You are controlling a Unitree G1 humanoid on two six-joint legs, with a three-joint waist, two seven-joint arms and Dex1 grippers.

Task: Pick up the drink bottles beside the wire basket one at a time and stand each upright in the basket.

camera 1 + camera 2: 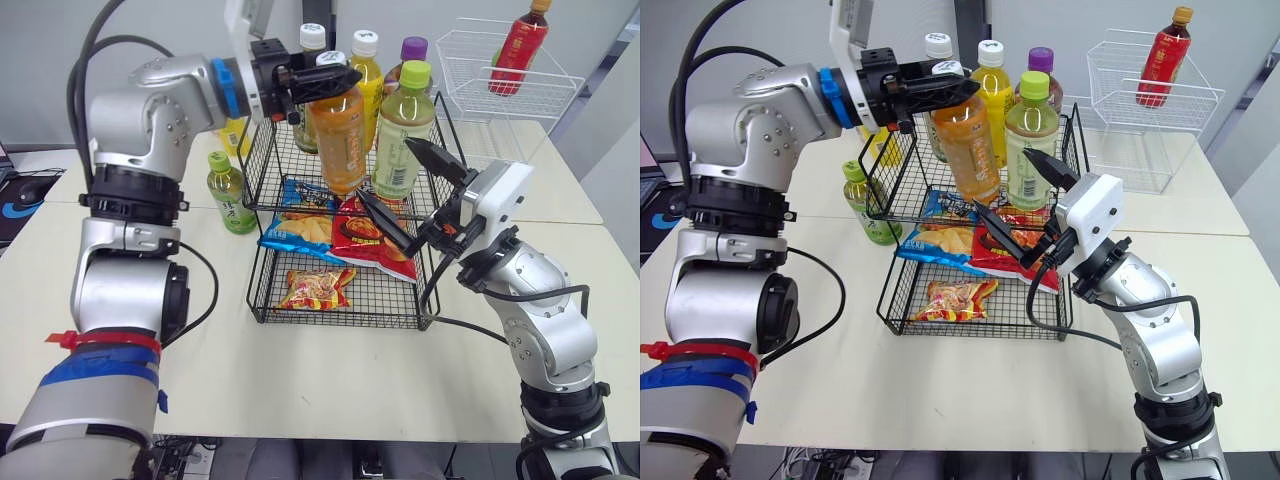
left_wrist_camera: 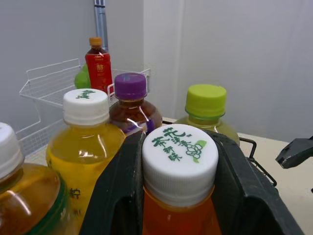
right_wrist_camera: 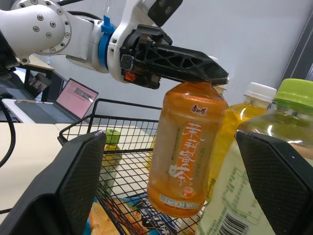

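- left gripper clamped on the white cap and neck of the orange tea bottle, one finger each side of the cap
- orange tea bottle hangs from that grip over the upper tier of the black wire basket, slightly tilted, near-left of the other bottles; can't tell if its base touches the mesh
- already upright in the upper tier: green-capped bottle just right of the held one, yellow bottle behind it, purple-capped bottle far right, white-capped bottle far left
- right gripper at the basket's near-right corner, fingers spread wide, nothing between them, just near of the green-capped bottle
- small green bottle upright on the table, just left of the basket
- snack bags lie in the lower tier
- white wire basket far right on the table, red bottle inside, well apart from both grippers
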